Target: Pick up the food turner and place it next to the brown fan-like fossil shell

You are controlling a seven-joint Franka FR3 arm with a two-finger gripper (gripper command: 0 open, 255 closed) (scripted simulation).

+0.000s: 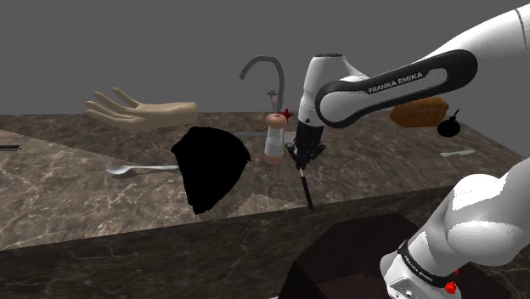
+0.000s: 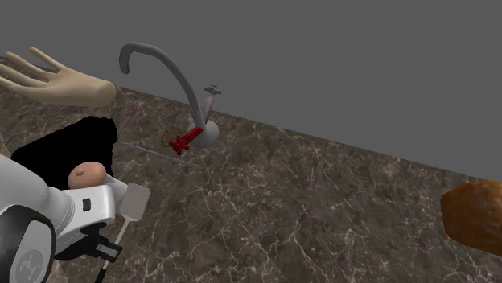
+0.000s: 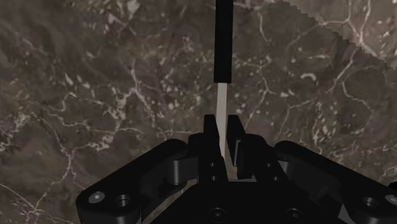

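The claw (image 1: 303, 155) is clamped on the food turner (image 1: 307, 187) in the middle of the shoulder view, just above the bench (image 1: 382, 174); its long stick lies nearly flat; black handle towards the front edge, flat end towards the back.

One brand name, on the arm

"FRANKA EMIKA" stands in white capitals on the dark band (image 1: 396, 82) of the white arm (image 1: 476, 42) in the shoulder view. A smaller white line on the black ring (image 1: 422, 268) near its base is too small to read.
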